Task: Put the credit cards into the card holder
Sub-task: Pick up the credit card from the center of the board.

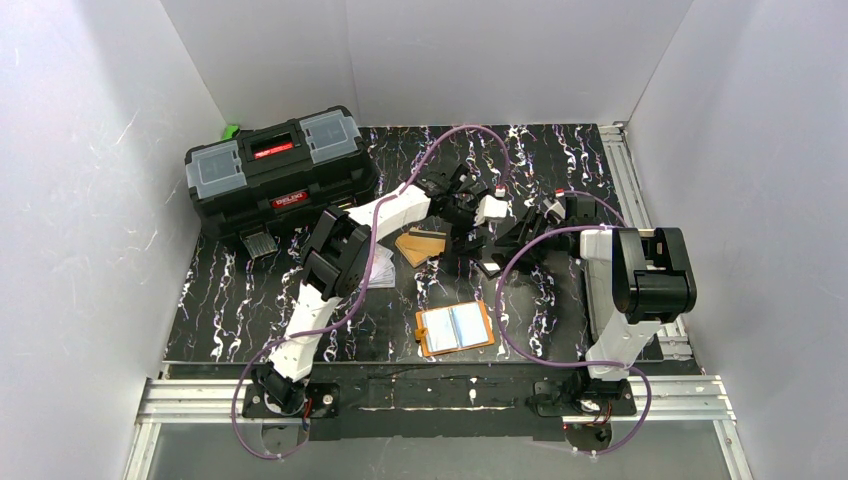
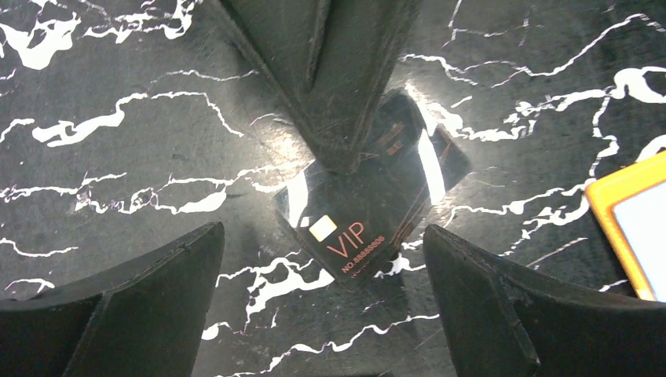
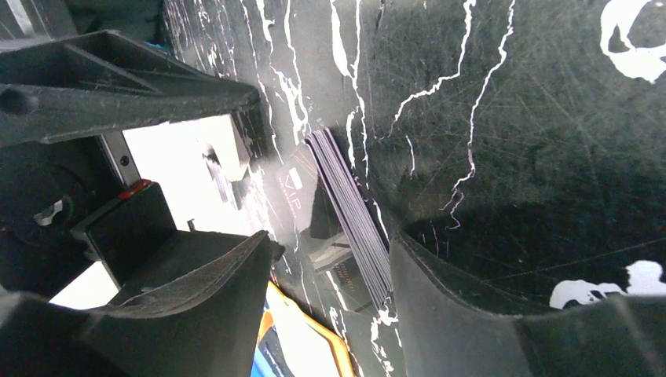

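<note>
Two claws on one stack of black cards: slip risk.
L gripper (image 2: 323,232) gapes wide over the glossy black cards (image 2: 353,228). R gripper (image 3: 331,239) is half-open, one finger touching the card edge, nothing clamped. You may skate the thin stiff plastic across the slick marble table (image 1: 230,300) or clash fingers. The card holder (image 1: 455,328) lies open nr the bases, well apart: soft orange, clear sleeves.

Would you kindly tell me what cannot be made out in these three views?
- Left wrist view: far end of the black cards, under a finger of the right gripper; glare streaks hide some print.
- Right wrist view: those cards edge-on; how many, unclear.
- Top view: pale cards partly under the left arm.
</note>
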`<action>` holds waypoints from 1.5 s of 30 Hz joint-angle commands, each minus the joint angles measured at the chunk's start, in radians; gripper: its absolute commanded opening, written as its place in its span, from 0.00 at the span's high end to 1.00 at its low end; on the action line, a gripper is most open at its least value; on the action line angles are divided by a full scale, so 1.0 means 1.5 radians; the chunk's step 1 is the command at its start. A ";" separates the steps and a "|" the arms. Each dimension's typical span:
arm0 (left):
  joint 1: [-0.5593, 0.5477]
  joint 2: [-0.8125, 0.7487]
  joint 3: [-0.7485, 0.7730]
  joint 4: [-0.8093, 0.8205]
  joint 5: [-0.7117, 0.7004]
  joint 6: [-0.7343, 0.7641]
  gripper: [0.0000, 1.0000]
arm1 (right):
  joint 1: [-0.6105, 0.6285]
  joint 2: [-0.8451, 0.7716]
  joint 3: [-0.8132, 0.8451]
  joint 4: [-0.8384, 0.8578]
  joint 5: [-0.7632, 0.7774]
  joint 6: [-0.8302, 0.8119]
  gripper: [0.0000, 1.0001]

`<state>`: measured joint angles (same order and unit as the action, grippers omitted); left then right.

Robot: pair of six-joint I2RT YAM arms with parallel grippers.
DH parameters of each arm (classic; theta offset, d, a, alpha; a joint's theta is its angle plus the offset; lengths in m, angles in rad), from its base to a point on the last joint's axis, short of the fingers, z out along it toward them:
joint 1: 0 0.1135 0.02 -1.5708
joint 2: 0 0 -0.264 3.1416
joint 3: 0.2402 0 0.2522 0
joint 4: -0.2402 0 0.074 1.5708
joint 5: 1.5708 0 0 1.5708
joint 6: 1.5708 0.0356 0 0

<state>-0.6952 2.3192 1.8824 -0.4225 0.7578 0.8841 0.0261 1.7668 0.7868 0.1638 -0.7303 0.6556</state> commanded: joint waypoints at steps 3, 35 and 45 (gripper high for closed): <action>0.000 -0.006 0.037 -0.088 0.079 0.027 0.02 | -0.002 0.001 -0.006 0.033 -0.022 0.004 0.37; -0.019 0.068 0.065 0.026 -0.018 -0.013 0.02 | 0.000 0.006 -0.037 0.065 -0.040 0.013 0.41; 0.006 0.020 0.069 -0.004 0.025 -0.027 0.02 | -0.002 0.011 -0.024 0.058 -0.038 0.009 0.42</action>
<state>-0.7174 2.3993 1.9705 -0.3450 0.7551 0.8169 0.0261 1.7760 0.7387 0.2417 -0.7738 0.6781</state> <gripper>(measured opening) 0.982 0.587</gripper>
